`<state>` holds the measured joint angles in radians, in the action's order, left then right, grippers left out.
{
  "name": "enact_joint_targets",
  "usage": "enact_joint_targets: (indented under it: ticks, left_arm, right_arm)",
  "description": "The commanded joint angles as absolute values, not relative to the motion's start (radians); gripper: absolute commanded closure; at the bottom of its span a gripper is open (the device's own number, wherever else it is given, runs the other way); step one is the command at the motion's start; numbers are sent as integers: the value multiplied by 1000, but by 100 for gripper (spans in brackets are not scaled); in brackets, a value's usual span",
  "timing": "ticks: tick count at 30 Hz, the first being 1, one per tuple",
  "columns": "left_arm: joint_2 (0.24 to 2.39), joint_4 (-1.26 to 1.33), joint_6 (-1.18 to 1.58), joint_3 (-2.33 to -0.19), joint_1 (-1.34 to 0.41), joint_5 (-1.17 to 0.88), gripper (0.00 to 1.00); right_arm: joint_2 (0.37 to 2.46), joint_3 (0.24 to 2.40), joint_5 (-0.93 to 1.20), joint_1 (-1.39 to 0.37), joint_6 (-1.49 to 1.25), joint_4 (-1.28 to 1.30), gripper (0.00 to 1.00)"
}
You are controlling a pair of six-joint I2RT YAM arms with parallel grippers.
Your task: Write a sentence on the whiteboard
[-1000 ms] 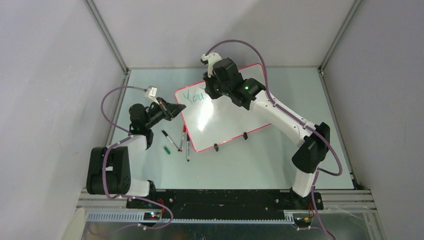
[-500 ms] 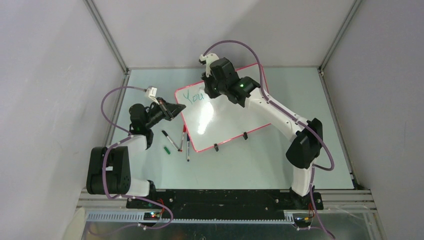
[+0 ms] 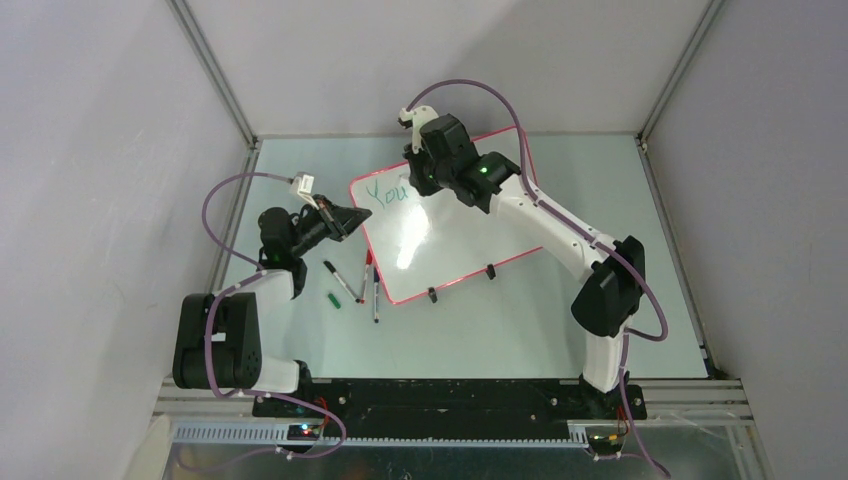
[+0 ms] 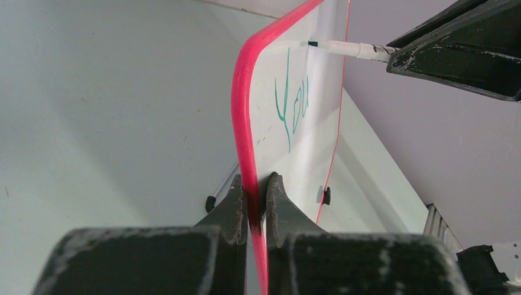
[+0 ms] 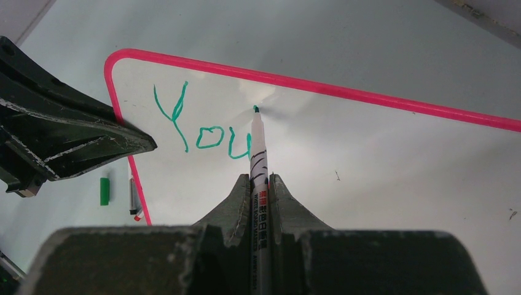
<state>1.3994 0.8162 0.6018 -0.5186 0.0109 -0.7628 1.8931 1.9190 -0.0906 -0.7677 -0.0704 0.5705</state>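
The whiteboard (image 3: 450, 235) stands tilted on the table, white with a red-pink rim (image 4: 241, 110). My left gripper (image 4: 253, 190) is shut on the rim at its left edge. The sentence (image 5: 203, 132) reads "You" in teal near the board's far left corner, and it also shows in the top view (image 3: 383, 193). My right gripper (image 5: 260, 181) is shut on a white marker (image 5: 258, 153). The marker's green tip (image 5: 255, 109) is at the board's surface just above and right of the "u". In the left wrist view the marker (image 4: 347, 48) comes in from the right.
Loose markers (image 3: 340, 281) and a green cap (image 3: 334, 300) lie on the table left of the board's near corner. Two black clip feet (image 3: 432, 294) sit on the board's near edge. Enclosure walls and metal rails (image 3: 215, 85) close off the table's sides.
The right arm has shifted slightly left and its elbow has swung inward, carrying the marker along. The left arm and the board have not moved.
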Motion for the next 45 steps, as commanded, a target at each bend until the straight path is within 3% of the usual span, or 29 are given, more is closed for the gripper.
enact_joint_targets:
  ticks: [1, 18, 45]
  left_arm:
    - [1435, 683, 410, -491, -3, -659, 100]
    - [1433, 681, 410, -489, -3, -659, 100]
    - [1441, 680, 409, -495, -3, -654, 100]
  right_arm:
    - [1872, 1926, -117, -758, -67, 564, 100]
    - [1788, 1868, -99, -761, -71, 537, 100]
    - [1623, 1549, -61, -724, -74, 320, 100]
